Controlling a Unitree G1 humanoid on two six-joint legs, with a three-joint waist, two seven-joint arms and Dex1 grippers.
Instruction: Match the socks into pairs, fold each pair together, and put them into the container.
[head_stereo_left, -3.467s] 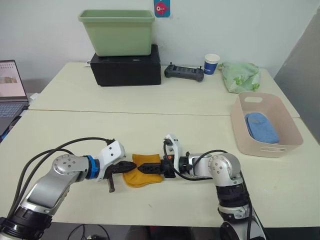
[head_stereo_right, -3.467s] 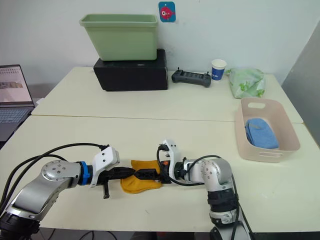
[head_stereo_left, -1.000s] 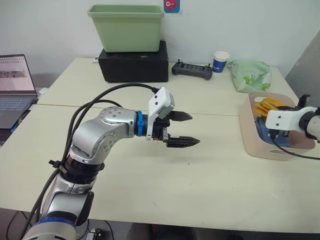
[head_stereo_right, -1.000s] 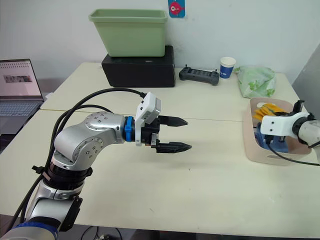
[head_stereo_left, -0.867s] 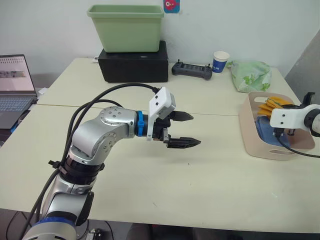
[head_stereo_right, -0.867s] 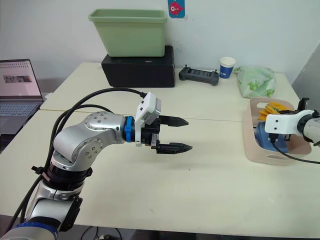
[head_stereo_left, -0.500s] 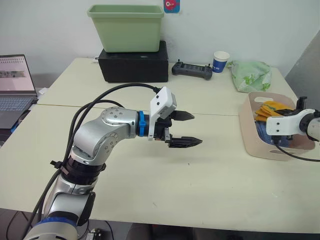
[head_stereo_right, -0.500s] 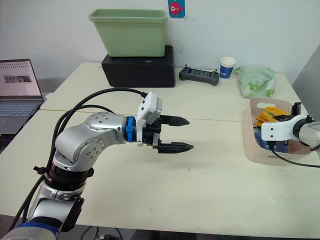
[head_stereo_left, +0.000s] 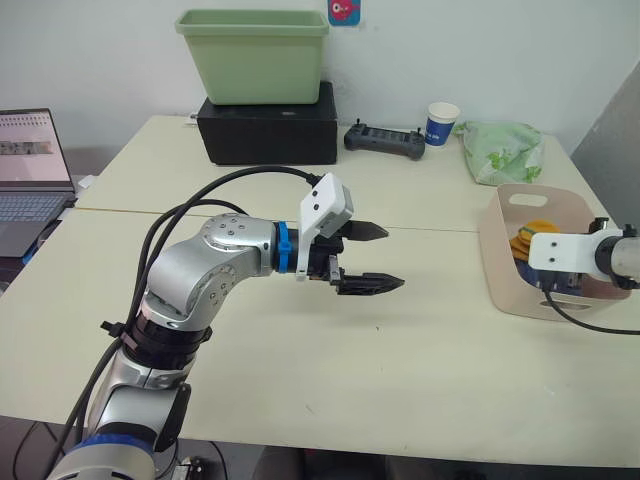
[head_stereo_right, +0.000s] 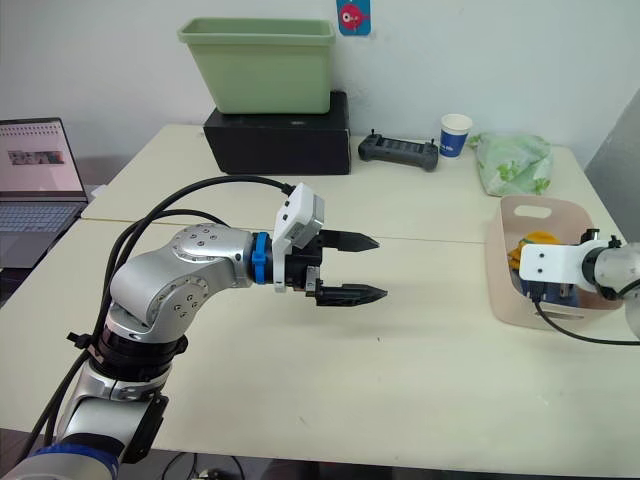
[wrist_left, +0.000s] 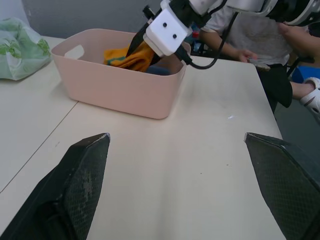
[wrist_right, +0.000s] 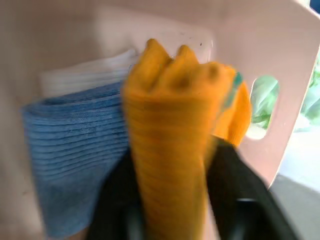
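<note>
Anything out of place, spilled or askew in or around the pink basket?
Nothing stands out. The right gripper holds the folded mustard-yellow socks inside the pink basket, above the light blue socks and a white pair. Nothing has spilled onto the table.

**Head pair high and wide, wrist cameras low and close**

Both eye views look forward and down over the table (head_stereo_left: 300, 350), nearly identical. The left wrist view looks low along its spread fingers (wrist_left: 80, 185) across the tabletop toward the pink container (wrist_left: 120, 85). The right wrist view sits inside that container, very near the yellow socks (wrist_right: 170, 125) between its fingers.
</note>
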